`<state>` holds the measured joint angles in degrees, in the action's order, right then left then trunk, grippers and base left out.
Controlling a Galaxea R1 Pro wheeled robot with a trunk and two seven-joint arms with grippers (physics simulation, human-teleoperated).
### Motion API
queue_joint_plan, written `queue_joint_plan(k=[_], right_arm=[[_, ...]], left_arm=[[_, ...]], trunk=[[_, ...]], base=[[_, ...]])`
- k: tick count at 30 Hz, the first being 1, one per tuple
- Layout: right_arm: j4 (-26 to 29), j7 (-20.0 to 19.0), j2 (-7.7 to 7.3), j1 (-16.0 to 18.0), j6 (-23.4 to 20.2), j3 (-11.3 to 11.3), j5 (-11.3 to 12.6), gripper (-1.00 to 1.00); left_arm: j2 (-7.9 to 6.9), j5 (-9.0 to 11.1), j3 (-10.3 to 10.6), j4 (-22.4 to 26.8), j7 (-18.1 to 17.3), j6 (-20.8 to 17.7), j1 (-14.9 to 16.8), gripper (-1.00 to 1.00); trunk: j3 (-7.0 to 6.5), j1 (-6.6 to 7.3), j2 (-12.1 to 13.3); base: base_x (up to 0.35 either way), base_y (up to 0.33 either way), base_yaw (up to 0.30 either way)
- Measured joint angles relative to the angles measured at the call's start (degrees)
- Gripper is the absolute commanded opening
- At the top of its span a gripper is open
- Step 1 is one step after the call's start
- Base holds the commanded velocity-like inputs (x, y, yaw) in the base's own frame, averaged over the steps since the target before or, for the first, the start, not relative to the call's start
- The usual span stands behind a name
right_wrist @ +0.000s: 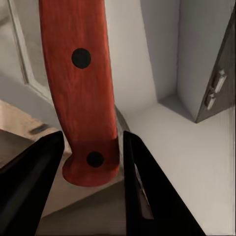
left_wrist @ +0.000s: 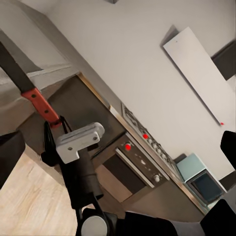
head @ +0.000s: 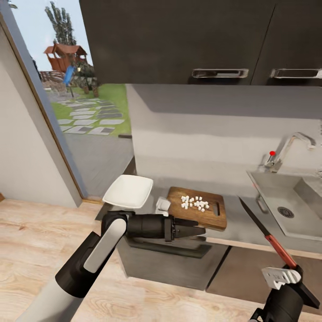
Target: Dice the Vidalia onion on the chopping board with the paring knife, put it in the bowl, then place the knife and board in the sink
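White diced onion (head: 194, 203) lay on the chopping board (head: 214, 214) atop the desk (head: 243, 230); the right gripper (head: 293, 268) clasped the paring knife (head: 264, 230), while the left gripper (head: 202, 231) hovered wide open and empty.

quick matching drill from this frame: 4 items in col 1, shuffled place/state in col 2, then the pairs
Column 1:
1. paring knife
2. diced onion
3. bowl
4. left tool

Column 2:
A. white, on the countertop left of the chopping board
B. held by its red handle in the right tool, blade pointing up and away
C. pale bits piled on the board
D. carrying nothing, hovering at the board's near edge

Pairs: 1-B, 2-C, 3-A, 4-D
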<state>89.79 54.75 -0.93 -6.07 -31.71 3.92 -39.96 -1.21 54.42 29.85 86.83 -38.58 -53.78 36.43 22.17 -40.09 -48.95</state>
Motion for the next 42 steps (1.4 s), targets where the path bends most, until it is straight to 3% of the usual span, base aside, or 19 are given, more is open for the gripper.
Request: queue_joint_plan(k=[10,21,29,32,34,35,38,42], right_arm=[[0.00,4.49,0.00,0.01,1.15,0.44,-0.08,-1.00],[0.00,4.86,-0.01,0.01,0.49,-0.02,-0.09,-1.00],[-0.09,4.81,0.15,0.07,-1.27,0.13,0.02,-1.00],[-0.04,0.42,0.73,0.15,-1.12,0.13,0.83,-1.00],[-0.01,-7.60,0.74,1.58,-0.87,-1.15,2.67,-1.00],[-0.01,-9.23,0.74,2.08,-0.86,-1.96,3.13,-1.00],[-0.02,-17.01,0.57,4.67,-0.64,-7.48,5.51,-1.00],[0.00,-28.39,0.14,7.78,-0.50,-12.18,9.06,-1.00]], left_arm=[[0.00,0.00,0.00,0.00,0.00,-0.17,0.00,1.00],[-0.13,0.01,0.15,0.00,-0.17,-0.43,0.00,1.00],[-1.31,-0.02,-0.13,0.00,-0.56,-0.38,0.00,1.00],[-2.20,-0.05,-0.20,-0.03,-0.69,-0.37,0.00,1.00],[-3.64,-0.10,-0.32,-0.02,-0.78,-0.30,0.00,1.00],[-3.95,-0.07,-0.38,-0.02,-0.80,-0.28,0.00,1.00],[-6.51,-0.11,-0.91,0.00,-1.54,-0.12,-0.01,1.00],[-10.96,-0.11,-3.25,-0.10,-4.76,0.22,-0.01,1.00]], trunk=[[0.00,0.00,0.00],[0.00,0.00,0.00],[0.00,0.00,0.00],[0.00,0.00,0.01],[0.00,0.00,0.01],[0.00,0.00,0.01],[0.00,0.00,0.01],[-0.02,0.02,0.00]], base=[[-0.346,0.000,0.000],[-0.346,0.000,0.000],[-0.346,0.000,0.000],[-0.346,0.000,0.000],[-0.346,0.000,0.000],[-0.346,0.000,0.000],[-0.333,0.000,0.000],[-0.120,0.000,0.000]])
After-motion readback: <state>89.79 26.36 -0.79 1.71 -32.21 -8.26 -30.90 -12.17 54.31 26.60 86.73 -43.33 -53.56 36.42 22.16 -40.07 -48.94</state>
